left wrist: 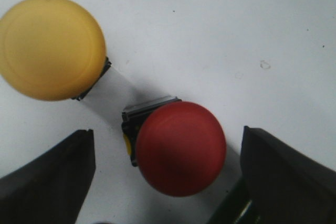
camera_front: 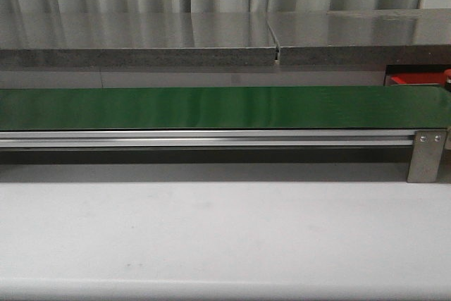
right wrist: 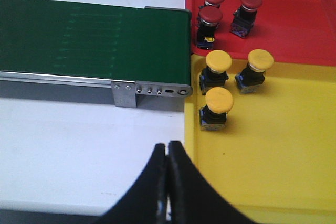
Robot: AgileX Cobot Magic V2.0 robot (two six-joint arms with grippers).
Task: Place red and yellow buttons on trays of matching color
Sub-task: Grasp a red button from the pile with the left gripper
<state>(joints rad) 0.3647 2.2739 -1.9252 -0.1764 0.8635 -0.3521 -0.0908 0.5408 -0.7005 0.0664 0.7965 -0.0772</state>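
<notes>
Left gripper (left wrist: 168, 182): I see jaws wide, straddling red button (left wrist: 178, 148); yellow button (left wrist: 50, 48) at its 10 o'clock.
Right gripper (right wrist: 167, 182): jaws closed, empty, beside yellow tray (right wrist: 273, 171).

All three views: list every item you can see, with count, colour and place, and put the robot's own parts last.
Conveyor belt: one, green with a silver metal frame, running across the white table.
Red plastic tray: one, at the belt's end, beside the yellow tray.
Yellow plastic tray: one, adjoining the red tray.
Red mushroom-head buttons: three upright in the red tray; one on the table between the left gripper's fingers.
Yellow mushroom-head buttons: three in the yellow tray; one on the table beside the loose red one.
Left gripper: black, open.
Right gripper: black, shut, empty.
</notes>
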